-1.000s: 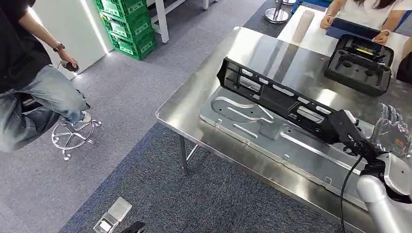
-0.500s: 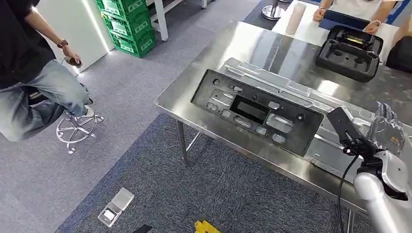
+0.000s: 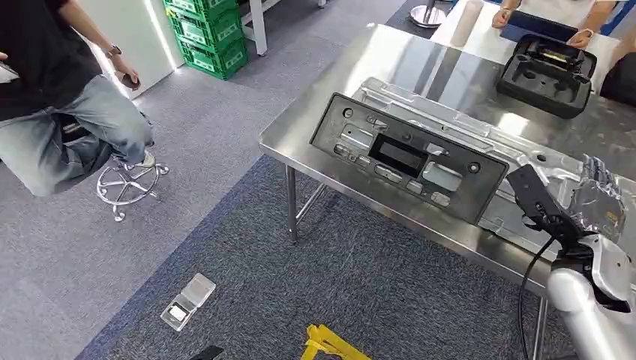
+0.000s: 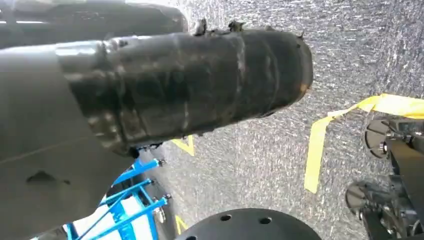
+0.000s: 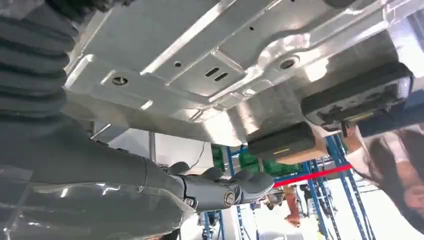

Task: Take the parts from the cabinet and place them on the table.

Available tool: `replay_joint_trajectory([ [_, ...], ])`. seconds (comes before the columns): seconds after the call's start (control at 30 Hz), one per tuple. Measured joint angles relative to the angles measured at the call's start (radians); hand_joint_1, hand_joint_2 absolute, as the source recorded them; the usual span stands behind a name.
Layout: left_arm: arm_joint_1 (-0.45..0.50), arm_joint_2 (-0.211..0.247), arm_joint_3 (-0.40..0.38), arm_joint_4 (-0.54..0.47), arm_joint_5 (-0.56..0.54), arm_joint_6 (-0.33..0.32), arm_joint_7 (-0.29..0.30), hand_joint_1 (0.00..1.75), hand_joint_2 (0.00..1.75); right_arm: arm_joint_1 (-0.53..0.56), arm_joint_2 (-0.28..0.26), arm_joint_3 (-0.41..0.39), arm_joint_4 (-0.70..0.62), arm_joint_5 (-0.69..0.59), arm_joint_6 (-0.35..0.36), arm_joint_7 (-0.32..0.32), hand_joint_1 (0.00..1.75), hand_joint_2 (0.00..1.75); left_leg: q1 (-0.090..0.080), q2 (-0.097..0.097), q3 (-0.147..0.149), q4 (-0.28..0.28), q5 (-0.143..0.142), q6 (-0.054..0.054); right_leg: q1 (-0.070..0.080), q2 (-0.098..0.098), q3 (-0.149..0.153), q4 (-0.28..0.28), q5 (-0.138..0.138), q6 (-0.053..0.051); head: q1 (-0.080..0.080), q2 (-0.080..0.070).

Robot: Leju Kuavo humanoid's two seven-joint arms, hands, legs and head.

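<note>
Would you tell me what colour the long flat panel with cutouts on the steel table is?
Black; the long flat panel shows best in the head view.

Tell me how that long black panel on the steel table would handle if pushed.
The black panel looks like rigid moulded plastic with many cutouts, so probably stiff and light. It lies flat, partly on the grey sheet-metal part, so it should slide readily. It nears the table edge; pushing outward risks dropping it.

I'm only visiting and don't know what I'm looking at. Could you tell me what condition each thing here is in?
Black panel: lying flat on the metal sheet, nothing holding it.
Metal sheet: flat on the table.
Steel table: standing, carrying the parts.
Black tray: resting at the table's far end.
Right hand: beside the panel's end, fingers apart, holding nothing.
Left hand: hanging over the floor; grip unclear.
</note>
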Motion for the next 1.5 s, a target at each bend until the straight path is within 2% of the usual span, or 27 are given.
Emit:
replay_joint_trajectory([
  [0.1,0.002,0.000,0.000,0.000,0.000,0.000,0.001,0.00,0.00,-0.004,0.000,0.000,-0.002,-0.001,-0.002,0.000,0.00,0.00,0.005,0.002,-0.001,-0.008,0.023,-0.019,0.008,0.001,-0.015,0.008,0.018,-0.014,0.000,0.000],
  [0.13,0.004,0.000,0.000,0.000,0.000,0.000,0.001,0.00,0.00,-0.002,0.002,0.002,-0.002,-0.002,-0.002,0.000,0.00,0.00,0.004,0.000,-0.006,-0.006,0.020,-0.025,-0.001,-0.002,-0.016,-0.006,0.034,-0.022,0.001,0.000],
  [0.17,0.005,0.000,0.000,0.000,0.000,0.000,0.002,0.00,0.00,-0.002,0.006,0.003,-0.002,-0.002,-0.002,0.000,0.00,0.00,0.005,0.001,-0.015,0.014,-0.013,-0.028,-0.001,-0.007,-0.021,-0.008,0.043,-0.027,0.000,0.000],
  [0.27,0.005,0.013,0.000,0.000,0.000,-0.002,0.002,0.00,0.00,0.004,0.009,0.006,-0.002,-0.005,-0.002,0.000,0.00,0.00,0.004,0.001,-0.094,0.252,-0.185,-0.035,0.000,-0.007,-0.057,-0.007,0.069,-0.036,-0.001,0.000],
  [0.3,0.006,0.018,0.000,0.000,0.000,-0.002,0.002,0.00,0.00,0.005,0.010,0.008,-0.002,-0.005,-0.002,0.000,0.00,0.00,0.004,0.001,-0.108,0.311,-0.202,-0.037,0.000,-0.007,-0.070,-0.005,0.077,-0.036,-0.002,0.000],
  [0.33,0.007,0.022,0.000,0.000,0.000,-0.003,0.002,0.00,0.00,0.006,0.011,0.010,-0.002,-0.005,-0.002,0.000,0.00,0.00,0.004,0.001,-0.102,0.329,-0.190,-0.039,-0.001,-0.007,-0.082,-0.002,0.085,-0.034,-0.002,0.000],
  [0.37,0.007,0.026,0.000,0.000,0.000,-0.003,0.002,0.00,0.00,0.008,0.012,0.011,-0.002,-0.005,-0.002,0.000,0.00,0.00,0.005,0.001,-0.074,0.305,-0.159,-0.040,-0.002,-0.006,-0.095,0.002,0.092,-0.031,-0.002,0.000],
  [0.43,0.006,0.028,0.000,0.000,0.000,-0.003,0.002,0.00,0.00,0.009,0.013,0.012,-0.002,-0.005,-0.003,0.000,0.00,0.00,0.007,0.001,0.042,0.148,-0.097,-0.042,-0.006,-0.005,-0.120,0.019,0.101,-0.021,-0.003,0.000],
  [0.47,0.005,0.029,0.000,0.000,0.000,-0.003,0.002,0.00,0.00,0.009,0.013,0.012,-0.004,-0.005,-0.003,0.000,0.00,0.00,0.010,0.000,0.102,0.066,-0.105,-0.042,-0.006,-0.004,-0.128,0.029,0.104,-0.017,-0.003,0.000],
  [0.5,0.003,0.029,0.000,0.000,0.000,-0.003,0.002,0.00,0.00,0.007,0.010,0.010,-0.007,-0.005,-0.005,0.000,0.00,0.00,0.006,-0.004,0.130,0.018,-0.124,-0.036,-0.002,-0.004,-0.141,0.041,0.105,-0.011,-0.003,0.000],
  [0.63,0.005,0.029,0.000,0.000,0.000,-0.003,0.002,0.00,0.00,0.008,0.010,0.011,-0.010,-0.006,-0.006,-0.002,0.00,0.00,0.008,-0.004,0.107,0.015,-0.113,0.002,-0.005,-0.004,-0.150,0.041,0.129,0.014,-0.002,0.000],
  [0.7,0.004,0.021,0.000,0.000,0.000,-0.002,0.002,0.00,0.00,0.008,0.006,0.011,-0.010,-0.006,-0.006,-0.002,0.00,0.00,0.007,-0.001,0.087,0.015,-0.094,0.020,-0.007,-0.001,-0.185,0.120,0.039,0.024,0.005,0.000],
  [0.77,0.003,0.011,0.001,0.000,0.000,-0.001,0.002,0.00,0.00,0.007,0.005,0.011,-0.010,-0.012,-0.006,-0.002,0.00,0.00,0.005,-0.001,0.060,0.015,-0.075,0.024,-0.008,-0.001,-0.242,0.284,-0.063,0.030,0.006,0.000],
  [0.8,0.004,0.007,0.001,0.000,0.000,-0.001,0.002,0.00,0.00,0.010,0.006,0.011,-0.010,-0.016,-0.006,-0.002,0.00,0.00,0.002,-0.001,0.045,0.015,-0.064,0.025,-0.008,-0.001,-0.262,0.358,-0.092,0.031,0.005,0.000],
  [0.87,0.005,0.002,0.002,0.000,0.001,0.000,0.002,0.00,0.00,0.015,0.006,0.011,-0.010,-0.019,-0.006,-0.003,0.00,0.00,-0.003,-0.001,0.020,0.016,-0.045,0.026,-0.007,-0.001,-0.240,0.373,-0.064,0.023,0.006,0.000],
  [0.93,0.005,0.001,0.002,0.000,0.001,-0.001,0.001,0.00,0.00,0.014,0.006,0.011,-0.010,-0.021,-0.006,-0.003,0.00,0.00,-0.011,-0.001,0.001,0.016,-0.029,0.027,-0.003,0.000,-0.144,0.239,0.005,0.005,0.005,0.000],
  [0.97,0.004,0.001,0.002,0.000,0.001,-0.001,0.001,0.00,0.00,0.012,0.005,0.011,-0.011,-0.021,-0.007,-0.003,0.00,0.00,-0.013,-0.002,-0.005,0.016,-0.020,0.026,0.005,0.000,-0.061,0.120,0.023,-0.015,0.004,0.000],
  [1.0,0.004,0.001,0.002,0.000,0.001,-0.002,0.000,0.00,0.00,0.009,0.004,0.010,-0.014,-0.020,-0.007,-0.003,0.00,0.00,-0.013,0.000,-0.009,0.016,-0.014,0.022,0.012,-0.005,-0.020,0.047,-0.011,-0.033,0.003,0.000],
  [1.07,0.003,-0.004,0.003,0.000,0.001,-0.001,0.000,0.00,0.00,0.005,0.005,0.010,-0.018,-0.019,-0.010,-0.005,0.00,0.00,-0.009,0.002,-0.011,0.012,0.000,0.008,0.019,-0.006,-0.008,0.017,-0.006,-0.023,0.006,0.000],
  [1.13,0.004,-0.004,0.003,0.000,0.001,-0.002,0.000,0.00,0.00,0.001,0.002,0.010,-0.018,-0.020,-0.016,-0.010,0.00,0.00,-0.006,0.003,-0.010,0.005,0.014,-0.005,0.022,-0.006,-0.012,0.006,0.008,-0.030,0.004,0.000],
  [1.2,0.007,-0.004,0.003,0.001,0.002,-0.001,0.000,0.00,0.00,0.004,0.006,0.011,-0.018,-0.027,-0.024,-0.016,0.00,0.00,-0.008,0.003,-0.031,0.051,-0.040,-0.020,0.010,-0.009,-0.016,-0.016,0.038,-0.035,0.003,0.000],
  [1.27,0.008,0.003,0.005,0.001,0.004,0.000,-0.001,0.00,0.00,0.009,0.011,0.010,-0.018,-0.062,-0.059,-0.041,0.00,0.00,-0.006,0.004,-0.074,0.190,-0.162,-0.024,0.010,-0.009,-0.039,-0.016,0.057,-0.041,0.001,0.000],
  [1.3,0.009,0.005,0.005,0.001,0.005,0.000,-0.003,0.00,0.00,0.015,0.015,0.009,-0.018,-0.088,-0.085,-0.061,0.00,0.00,-0.005,0.004,-0.094,0.263,-0.201,-0.026,0.009,-0.009,-0.052,-0.015,0.065,-0.040,0.001,0.000],
  [1.33,0.010,0.010,0.008,0.001,0.006,0.000,-0.006,0.00,0.00,0.021,0.018,0.007,-0.018,-0.123,-0.113,-0.088,0.00,0.00,-0.004,0.004,-0.104,0.320,-0.213,-0.029,0.009,-0.009,-0.065,-0.013,0.075,-0.039,0.000,0.000],
  [1.4,0.013,0.013,0.013,0.001,0.011,0.000,-0.014,0.00,0.00,0.037,0.033,0.001,-0.018,-0.223,-0.155,-0.154,0.00,0.00,0.002,0.004,-0.063,0.301,-0.156,-0.038,0.005,-0.009,-0.092,-0.007,0.088,-0.032,0.000,0.000],
  [1.47,0.014,0.016,0.017,0.001,0.015,0.000,-0.024,0.00,0.00,0.049,0.045,-0.010,-0.021,-0.307,-0.180,-0.209,0.00,0.00,0.008,0.004,0.052,0.141,-0.098,-0.047,-0.003,-0.008,-0.115,0.013,0.093,-0.023,0.000,0.000],
  [1.5,0.014,0.017,0.018,0.001,0.016,0.000,-0.029,0.00,0.00,0.055,0.048,-0.014,-0.028,-0.326,-0.190,-0.233,0.00,0.00,0.015,0.002,0.107,0.058,-0.119,-0.052,-0.002,-0.008,-0.125,0.027,0.093,-0.015,-0.002,0.000],
])
